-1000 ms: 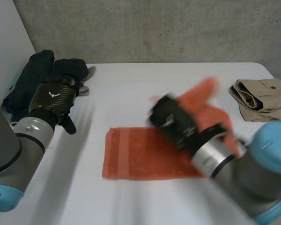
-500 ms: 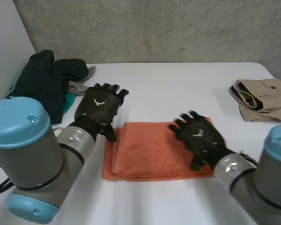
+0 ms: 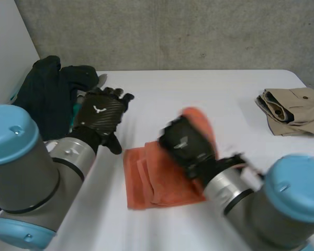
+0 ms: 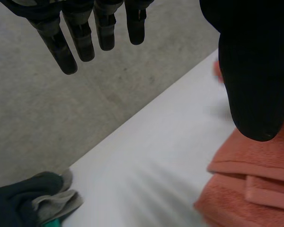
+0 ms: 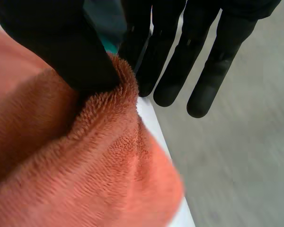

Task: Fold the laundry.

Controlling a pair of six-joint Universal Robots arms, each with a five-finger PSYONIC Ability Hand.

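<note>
Pinching the soft, limp orange towel point(image 3: 146, 180) by its edge: the right robot hand point(image 3: 186, 144). Beside it the left robot hand point(image 3: 99, 112) hovers, spread.

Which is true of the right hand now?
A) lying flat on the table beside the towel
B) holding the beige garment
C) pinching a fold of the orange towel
C: the right wrist view shows the right hand pinching a fold of the orange towel between thumb and fingers.

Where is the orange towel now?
In the head view the orange towel lies partly folded midway across the table, its right side pinched up by the right robot hand; the open left robot hand is beside its far left corner.
</note>
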